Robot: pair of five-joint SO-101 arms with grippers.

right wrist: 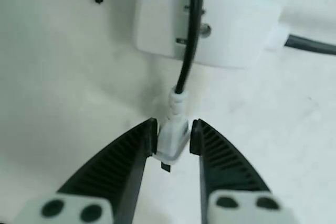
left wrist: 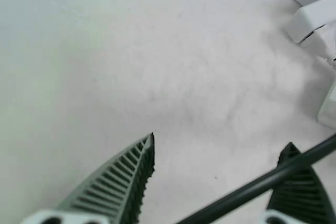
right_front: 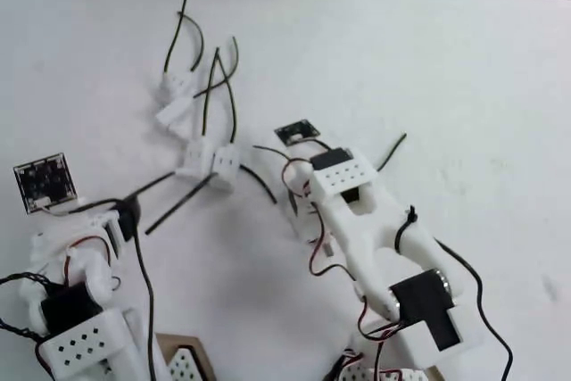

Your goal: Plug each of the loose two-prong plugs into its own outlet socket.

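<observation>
Gripping a white two-prong plug (right wrist: pixel 173 139) between nearly closed fingers, the right gripper (right wrist: pixel 174 125) holds it near a white outlet socket (right wrist: pixel 220 35), whose face the plug's black cord (right wrist: pixel 191 35) crosses. The left gripper (left wrist: pixel 220 141) gapes wide above the table (left wrist: pixel 131 51). A dark cord (left wrist: pixel 262 183) runs across its gap, with more sockets (left wrist: pixel 315 17) nearby.
</observation>
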